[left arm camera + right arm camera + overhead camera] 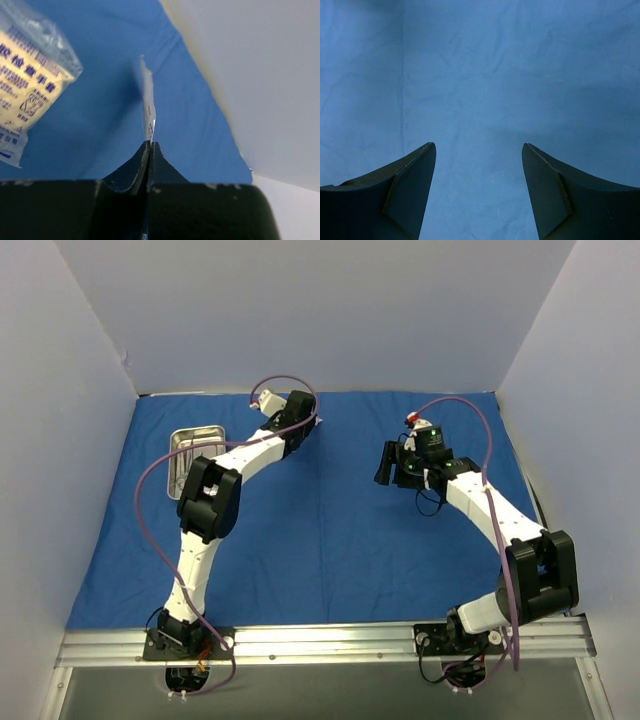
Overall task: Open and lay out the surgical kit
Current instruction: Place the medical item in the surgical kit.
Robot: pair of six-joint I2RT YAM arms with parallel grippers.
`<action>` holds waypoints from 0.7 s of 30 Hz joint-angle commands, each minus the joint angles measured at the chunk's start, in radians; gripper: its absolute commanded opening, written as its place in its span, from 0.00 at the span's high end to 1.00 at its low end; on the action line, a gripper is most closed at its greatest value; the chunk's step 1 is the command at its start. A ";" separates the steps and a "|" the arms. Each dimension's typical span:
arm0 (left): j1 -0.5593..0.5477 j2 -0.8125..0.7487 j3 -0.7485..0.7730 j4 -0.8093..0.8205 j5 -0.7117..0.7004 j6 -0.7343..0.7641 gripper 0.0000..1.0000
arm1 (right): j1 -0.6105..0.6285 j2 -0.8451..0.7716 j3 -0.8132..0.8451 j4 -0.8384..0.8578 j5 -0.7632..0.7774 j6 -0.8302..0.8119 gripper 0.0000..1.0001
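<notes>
The kit's blue cloth wrap [330, 540] lies spread flat over the table. A small steel tray [188, 445] sits on it at the back left, partly hidden by my left arm. My left gripper [308, 423] [150, 144] is near the back wall, shut on a thin clear packet [148, 107] seen edge-on above the cloth. A second clear packet [30, 85] with printed paper inside lies on the cloth to its left. My right gripper [385, 464] [479, 147] hovers open over bare cloth [480, 75], nothing between its fingers.
Pale walls [330, 310] close in the back and both sides, and the back wall [260, 75] is close to my left gripper. A metal rail [330, 642] carrying both arm bases runs along the near edge.
</notes>
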 commanded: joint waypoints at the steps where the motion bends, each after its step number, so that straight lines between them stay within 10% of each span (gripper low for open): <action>1: -0.017 0.016 0.039 0.026 -0.047 -0.040 0.98 | 0.005 -0.050 -0.006 -0.024 0.005 -0.005 0.35; 21: -0.062 0.030 -0.076 -0.022 -0.002 -0.076 0.80 | 0.005 -0.049 -0.018 -0.019 0.003 0.000 0.35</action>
